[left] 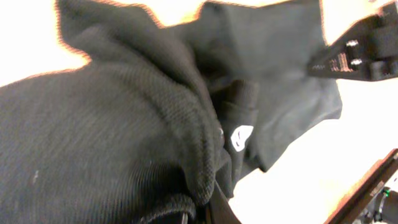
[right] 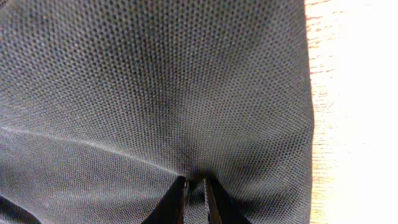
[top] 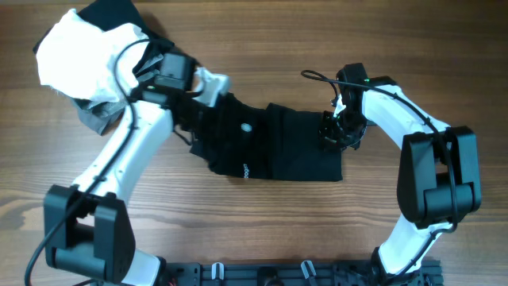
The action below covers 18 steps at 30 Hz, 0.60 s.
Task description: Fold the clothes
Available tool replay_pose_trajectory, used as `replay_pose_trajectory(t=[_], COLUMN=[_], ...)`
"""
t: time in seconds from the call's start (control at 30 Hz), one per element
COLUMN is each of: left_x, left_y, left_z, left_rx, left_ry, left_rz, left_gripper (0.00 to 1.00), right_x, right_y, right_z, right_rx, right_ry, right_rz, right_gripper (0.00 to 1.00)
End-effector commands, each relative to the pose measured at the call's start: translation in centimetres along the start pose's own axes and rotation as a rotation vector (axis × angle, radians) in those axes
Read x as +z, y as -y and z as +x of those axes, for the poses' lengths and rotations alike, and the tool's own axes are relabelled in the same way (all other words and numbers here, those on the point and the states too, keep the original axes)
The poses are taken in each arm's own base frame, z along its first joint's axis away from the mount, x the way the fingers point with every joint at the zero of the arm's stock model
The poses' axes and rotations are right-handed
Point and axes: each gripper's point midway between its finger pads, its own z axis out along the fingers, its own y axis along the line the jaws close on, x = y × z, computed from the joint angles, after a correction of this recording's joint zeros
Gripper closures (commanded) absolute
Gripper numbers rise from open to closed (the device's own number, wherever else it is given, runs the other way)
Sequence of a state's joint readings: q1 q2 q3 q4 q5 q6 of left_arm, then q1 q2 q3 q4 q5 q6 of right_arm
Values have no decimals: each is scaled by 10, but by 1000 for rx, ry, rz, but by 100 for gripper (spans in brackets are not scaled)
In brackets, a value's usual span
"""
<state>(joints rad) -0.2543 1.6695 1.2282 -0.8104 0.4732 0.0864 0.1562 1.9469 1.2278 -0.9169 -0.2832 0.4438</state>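
Black shirt (top: 278, 147) cloth is in both of our grippers. Our left gripper (top: 198, 107) is squeezed tight on a bunched-up lump at the shirt's left end. In the left wrist view the cloth piles up thick right by it. Our right gripper (right: 198, 190) has its two fingers very close together, with a thin bit of cloth pinched between them. It sits at the shirt's right edge. The shirt lies in the middle of the wooden table (top: 262, 230), between our two arms. Its right part lies flat and its left part is crumpled. We see a small white mark (left: 241, 137) on the cloth. At the far left of the table sits a white garment (top: 83, 56), with a grey garment (top: 99, 119) peeking out under it, just beside our left arm.
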Motion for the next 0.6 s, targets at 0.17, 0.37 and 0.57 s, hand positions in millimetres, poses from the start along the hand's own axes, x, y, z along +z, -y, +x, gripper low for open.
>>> replay_pose_trajectory(t=[0.17,0.37,0.57], left_x=[25,66,87], left_y=[130,169,185], left_z=[-37,-28,-21], left_rx=[134,148,188], left_ry=[149,132,115], left_rz=[191,206,230], left_gripper=[96,94,73], right_x=[24,17,-63], right_y=[16,17,35], right_z=[2,5,-17], right_rx=[21,22,87], right_ry=[-50,-64,87], right_rz=[64,75,46], right_gripper=[86,73,57])
